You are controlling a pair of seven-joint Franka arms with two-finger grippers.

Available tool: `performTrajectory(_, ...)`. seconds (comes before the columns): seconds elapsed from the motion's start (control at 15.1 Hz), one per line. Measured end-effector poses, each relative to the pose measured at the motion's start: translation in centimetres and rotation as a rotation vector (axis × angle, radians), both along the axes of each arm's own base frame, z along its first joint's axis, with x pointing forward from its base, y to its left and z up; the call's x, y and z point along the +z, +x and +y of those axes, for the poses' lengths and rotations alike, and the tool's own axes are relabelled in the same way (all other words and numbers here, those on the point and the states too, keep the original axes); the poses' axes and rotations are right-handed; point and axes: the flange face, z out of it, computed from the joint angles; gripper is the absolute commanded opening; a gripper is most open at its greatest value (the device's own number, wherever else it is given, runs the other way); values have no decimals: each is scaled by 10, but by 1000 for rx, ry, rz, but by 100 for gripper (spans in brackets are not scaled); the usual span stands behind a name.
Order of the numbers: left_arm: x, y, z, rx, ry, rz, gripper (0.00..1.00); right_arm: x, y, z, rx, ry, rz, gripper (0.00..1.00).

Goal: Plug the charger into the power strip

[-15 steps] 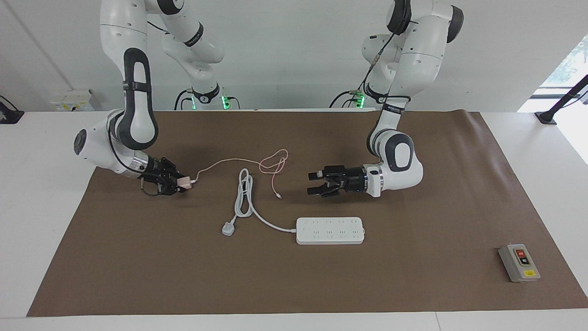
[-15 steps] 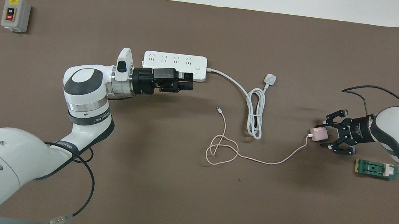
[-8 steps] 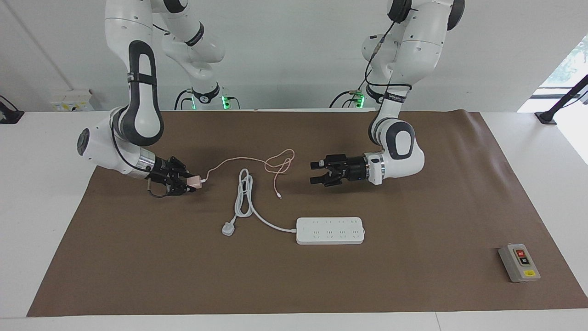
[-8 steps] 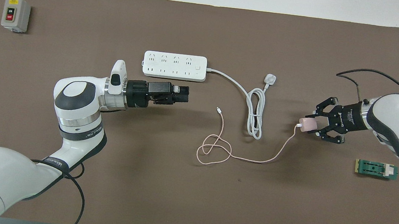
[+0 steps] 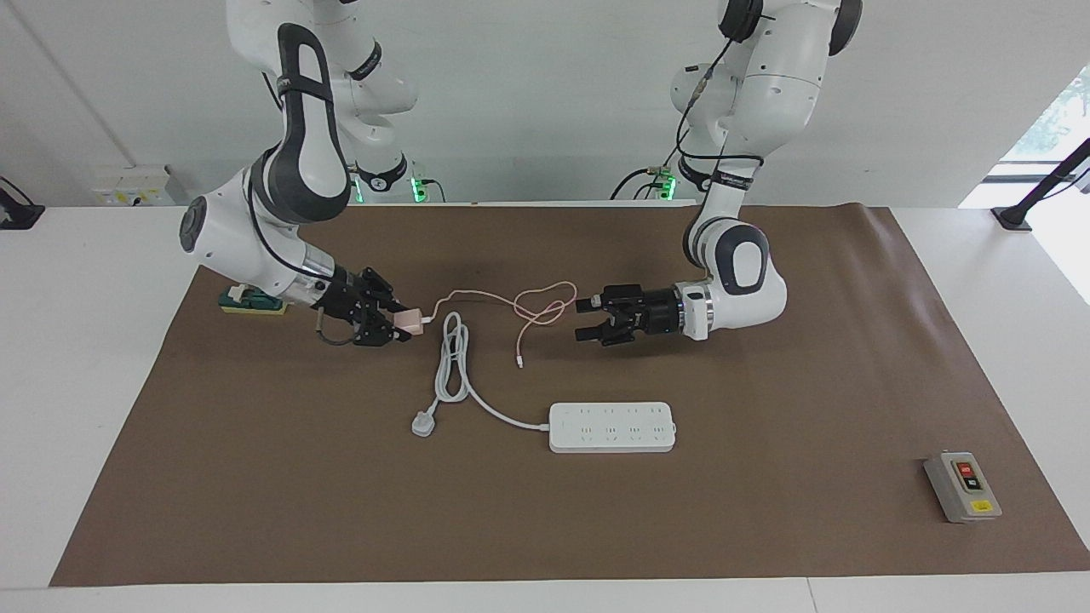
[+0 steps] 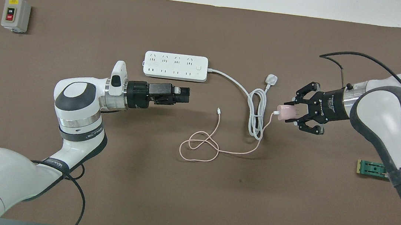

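Right pincer [image 5: 398, 326] is clamped on the charger [image 5: 410, 320], a small pale-pink cube, carried in the air above the brown mat [image 5: 766, 528], just beside the coiled white cord [image 5: 451, 358] at the right arm's end of the table [image 5: 68, 358]. The charger's thin pink cable [image 5: 519, 311] trails from the cube, crosses the white cord, loops on the mat and ends in a small free connector.

Left pincer [image 5: 584, 317] hangs over the mat with fingers apart, holding nothing, its tips pointing toward the pink loop.

Power strip [image 5: 612, 426] lies flat on the mat, farther from the robots than both pincers, all outlets bare. Its white plug [image 5: 423, 422] rests unplugged beside the coil.

A grey switch box [image 5: 962, 486] sits at the left arm's end. A green block [image 6: 370, 168] lies near the right arm.
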Motion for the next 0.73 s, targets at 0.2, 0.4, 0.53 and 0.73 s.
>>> performTrajectory(0.2,0,1,2,4,0,-13,100,5,1,29,-9,27,-11,0)
performTrajectory(0.4,0,2,4,7,2,-24,100,12,5,71,-72,24,-43,2)
performTrajectory(0.53,0,2,5,7,2,-25,100,17,3,104,-83,13,-65,2)
performTrajectory(0.73,0,2,5,9,2,-25,100,28,7,145,-112,18,-54,5)
